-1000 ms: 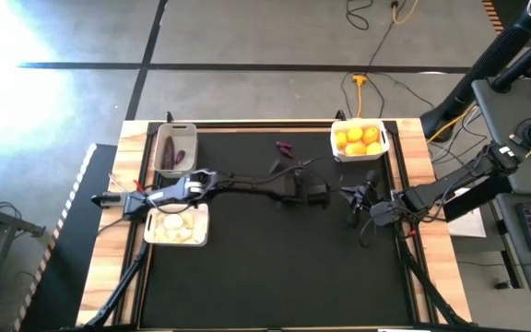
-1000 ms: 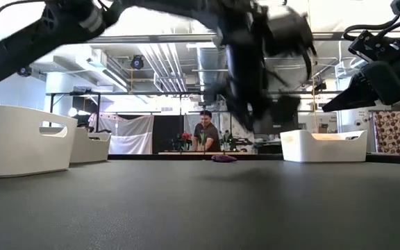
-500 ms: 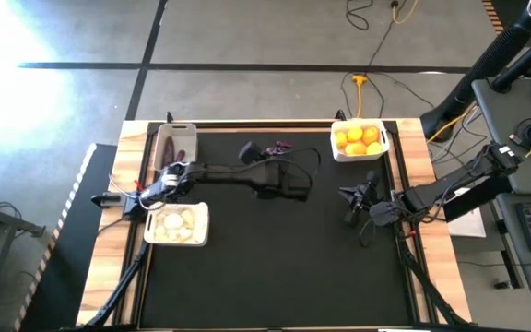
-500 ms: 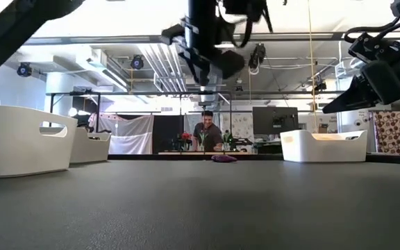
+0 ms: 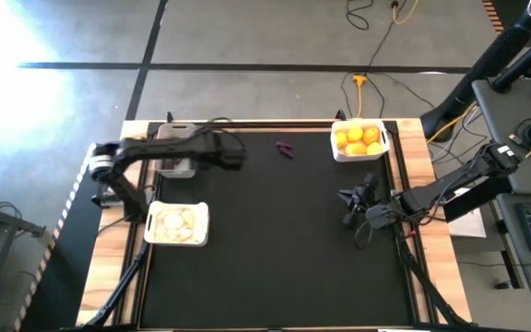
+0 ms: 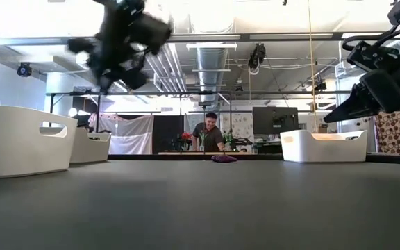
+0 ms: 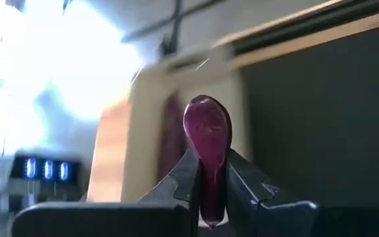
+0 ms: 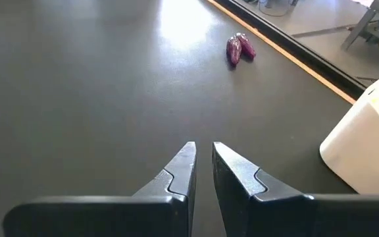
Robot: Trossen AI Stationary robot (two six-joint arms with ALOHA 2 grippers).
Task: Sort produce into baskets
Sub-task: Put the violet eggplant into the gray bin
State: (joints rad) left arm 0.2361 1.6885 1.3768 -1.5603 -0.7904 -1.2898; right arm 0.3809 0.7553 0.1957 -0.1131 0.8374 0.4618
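My left gripper (image 5: 230,154) is raised just right of the greyish basket (image 5: 175,136) at the far left and is shut on a dark purple eggplant piece (image 7: 207,128). The basket (image 7: 155,125) shows ahead of it with a purple piece inside. In the low view the left gripper (image 6: 117,48) is high and blurred. My right gripper (image 8: 202,150) waits at the right edge (image 5: 348,205), fingers almost together, empty. Two eggplant pieces (image 5: 286,148) lie on the mat near the far edge; they also show in the right wrist view (image 8: 239,48). My left gripper pinches the eggplant piece between its two fingers (image 7: 242,181), which lie on its two sides (image 7: 209,178). The piece runs along the fingers, and its rounded end (image 7: 207,115) sticks out past the fingertips. It is lifted clear of the mat.
A white basket of yellow and orange citrus (image 5: 360,140) stands at the far right. A white basket of whitish bulbs (image 5: 177,224) stands at the left. The black mat's middle (image 5: 275,240) is bare. A person (image 6: 209,132) shows in the room behind.
My left gripper has swung from the table's middle toward the left edge and up, carrying the eggplant piece, and is now beside the greyish basket. The eggplant pieces on the mat have stayed put.
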